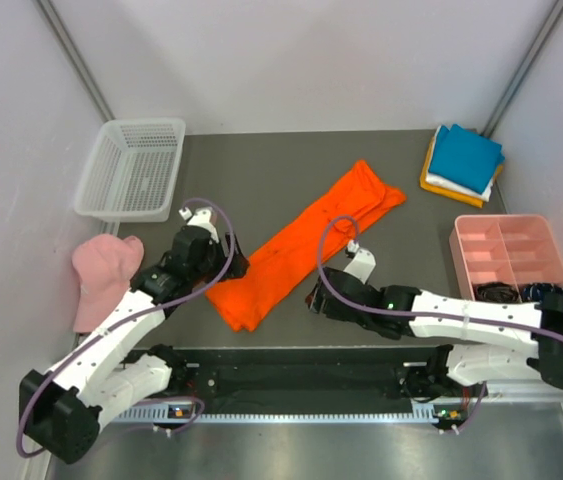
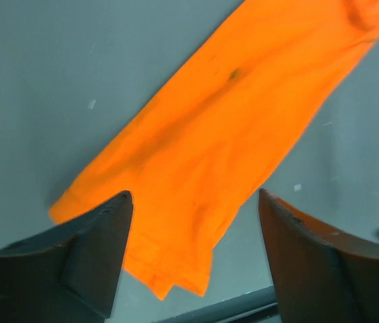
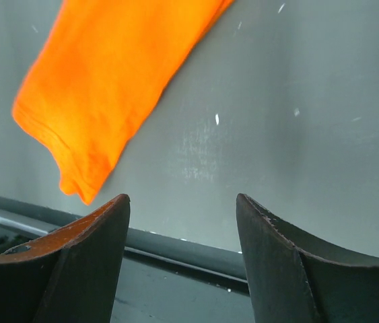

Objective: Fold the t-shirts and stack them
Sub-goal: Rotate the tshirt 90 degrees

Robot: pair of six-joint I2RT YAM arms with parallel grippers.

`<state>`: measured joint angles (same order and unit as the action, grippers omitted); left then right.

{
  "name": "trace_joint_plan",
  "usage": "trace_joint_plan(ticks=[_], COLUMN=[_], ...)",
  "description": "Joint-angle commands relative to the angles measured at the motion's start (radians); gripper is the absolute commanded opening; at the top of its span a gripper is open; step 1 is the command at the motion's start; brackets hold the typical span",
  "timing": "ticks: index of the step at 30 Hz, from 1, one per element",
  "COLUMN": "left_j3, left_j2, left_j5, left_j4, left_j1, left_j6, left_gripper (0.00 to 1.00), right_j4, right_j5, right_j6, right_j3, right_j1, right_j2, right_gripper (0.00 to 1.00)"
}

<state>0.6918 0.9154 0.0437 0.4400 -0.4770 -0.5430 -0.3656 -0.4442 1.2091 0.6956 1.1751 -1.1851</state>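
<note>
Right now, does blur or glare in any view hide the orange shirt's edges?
Top view: the light is even and the orange shirt has crisp edges. Left wrist view: the shirt's far edge is smeared, and the fingers are dark silhouettes. Right wrist view: there is a pale sheen on the table, but the hem is readable.

Table (image 1: 261,170): dark grey | centre: orange t-shirt (image 1: 301,245) was laid diagonally | right: folded t-shirt stack (image 1: 463,160), pink tray (image 1: 506,255) | left: white basket (image 1: 131,172), pink cap (image 1: 103,275)
</note>
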Motion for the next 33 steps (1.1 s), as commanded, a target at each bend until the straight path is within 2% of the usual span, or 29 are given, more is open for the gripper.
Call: trace_joint_plan(ticks=[1, 3, 6, 7, 8, 14, 18, 21, 22, 26, 28, 33], left_j3=[-0.028, 0.024, 0.151, 0.200, 0.297, 0.477, 0.497, 0.466, 0.466, 0.466, 0.468, 0.494], left_j2=[0.048, 0.086, 0.192, 0.254, 0.281, 0.342, 0.387, 0.389, 0.395, 0.454, 0.496, 0.579], left_j5=[0.088, 0.114, 0.076, 0.084, 0.122, 0.203, 0.197, 0.162, 0.125, 0.154, 0.125, 0.104], left_j4=[0.083, 0.123, 0.193, 0.231, 0.337, 0.469, 0.535, 0.508, 0.506, 0.506, 0.497, 0.510], left_j1=[0.009, 0.009, 0.009, 0.009, 0.009, 0.012, 0.023, 0.023, 0.023, 0.023, 0.023, 0.021], left_j6=[-0.028, -0.005, 0.076, 0.107, 0.115, 0.261, 0.374, 0.412, 0.417, 0.420, 0.416, 0.391], left_gripper=[0.73, 0.71, 0.69, 0.66, 0.65, 0.67, 0.67, 0.66, 0.65, 0.63, 0.63, 0.62], right_j4=[-0.076, -0.097, -0.124, -0.125, -0.124, -0.073, -0.055, -0.044, -0.044, -0.038, -0.018, -0.016], right_j5=[-0.103, -0.106, -0.102, -0.100, -0.094, -0.033, -0.004, 0.016, 0.018, 0.038, 0.036, -0.025], right_j6=[0.004, -0.006, -0.020, -0.028, -0.036, -0.126, -0.157, -0.166, -0.169, -0.183, -0.187, -0.157], right_j3=[0.005, 0.002, 0.001, -0.001, -0.004, -0.022, -0.039, -0.053, -0.054, -0.062, -0.064, -0.031], right_j1=[0.006, 0.005, 0.004, 0.004, 0.004, -0.043, -0.072, -0.094, -0.098, -0.117, -0.123, -0.149], right_j2=[0.094, 0.122, 0.149, 0.157, 0.162, 0.177, 0.186, 0.200, 0.203, 0.208, 0.194, 0.107], right_gripper=[0.64, 0.65, 0.65, 0.65, 0.65, 0.66, 0.66, 0.67, 0.67, 0.67, 0.67, 0.67])
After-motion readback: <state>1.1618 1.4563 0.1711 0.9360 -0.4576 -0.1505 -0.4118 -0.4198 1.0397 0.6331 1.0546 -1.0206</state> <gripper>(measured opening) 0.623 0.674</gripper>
